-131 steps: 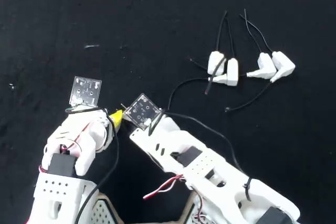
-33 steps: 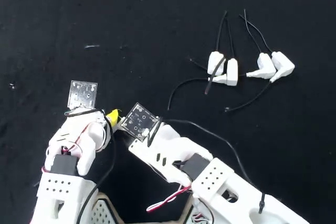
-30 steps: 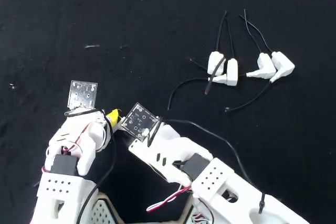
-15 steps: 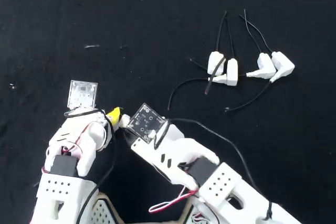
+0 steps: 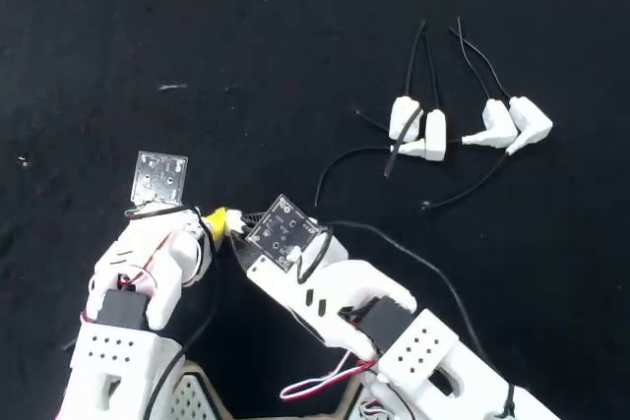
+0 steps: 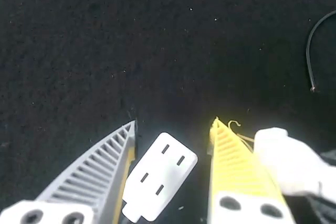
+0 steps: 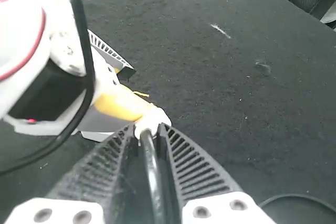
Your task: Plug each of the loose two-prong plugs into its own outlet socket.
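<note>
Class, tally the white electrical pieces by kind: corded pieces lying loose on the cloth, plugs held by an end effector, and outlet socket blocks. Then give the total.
White corded pieces loose on the cloth: 4
Plug held by the right end effector: 1
Outlet socket block at the left end effector: 1
Total: 6

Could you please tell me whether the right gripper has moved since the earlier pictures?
Yes. Against the unmoved loose white plugs, the right gripper has drawn back toward the near edge of the table and slightly rightward.
</note>
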### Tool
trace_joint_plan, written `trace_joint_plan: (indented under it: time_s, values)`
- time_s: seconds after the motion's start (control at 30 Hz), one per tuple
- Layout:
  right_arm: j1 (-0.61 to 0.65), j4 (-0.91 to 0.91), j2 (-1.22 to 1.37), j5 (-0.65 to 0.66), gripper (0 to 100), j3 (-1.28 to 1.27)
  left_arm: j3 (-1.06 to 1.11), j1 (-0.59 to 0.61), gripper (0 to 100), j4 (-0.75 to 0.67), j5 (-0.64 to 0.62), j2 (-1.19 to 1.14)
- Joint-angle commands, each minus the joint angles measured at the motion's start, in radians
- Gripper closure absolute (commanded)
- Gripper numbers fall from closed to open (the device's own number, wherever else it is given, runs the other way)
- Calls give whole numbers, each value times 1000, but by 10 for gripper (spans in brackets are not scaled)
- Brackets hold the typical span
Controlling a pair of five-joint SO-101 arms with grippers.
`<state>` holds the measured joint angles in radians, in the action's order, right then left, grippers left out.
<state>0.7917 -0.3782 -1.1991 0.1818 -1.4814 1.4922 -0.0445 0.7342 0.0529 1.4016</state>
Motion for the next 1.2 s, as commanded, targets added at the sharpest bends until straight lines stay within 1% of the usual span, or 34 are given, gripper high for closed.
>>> trace_joint_plan:
  time_s: [0.0, 0.23, 0.3, 0.4, 0.53, 0.6, 0.67, 0.77, 0.9, 1.03, 1.17]
  values:
    - [-17, 55, -28, -5, 988, -25, -61, -15, 769, -3, -3, 9]
    - [-26, 71, -27, -11, 988, -16, -62, -8, 769, -3, -3, 9]
    - [-54, 69, -24, -21, 988, -13, -90, 39, 769, 0, -3, 9]
    - [-112, 48, 19, -66, 988, 21, -160, 145, 769, 44, -5, 9]
    - [-117, -74, 150, -64, 988, 168, -197, 240, 767, 94, 3, -2]
    - [-117, -141, 228, -49, 988, 255, -197, 280, 766, 127, 40, -2]
    - [-114, -227, 303, 31, 988, 348, -194, 328, 767, 183, 126, -2]
    - [-77, -315, 414, 173, 988, 479, -177, 426, 769, 255, 218, -2]
    - [-28, -365, 565, 342, 988, 636, -139, 532, 766, 325, 321, -2]
    - [3, -382, 725, 528, 988, 754, -77, 579, 766, 350, 391, -2]
    - [40, -382, 862, 635, 988, 829, -12, 584, 766, 350, 404, 0]
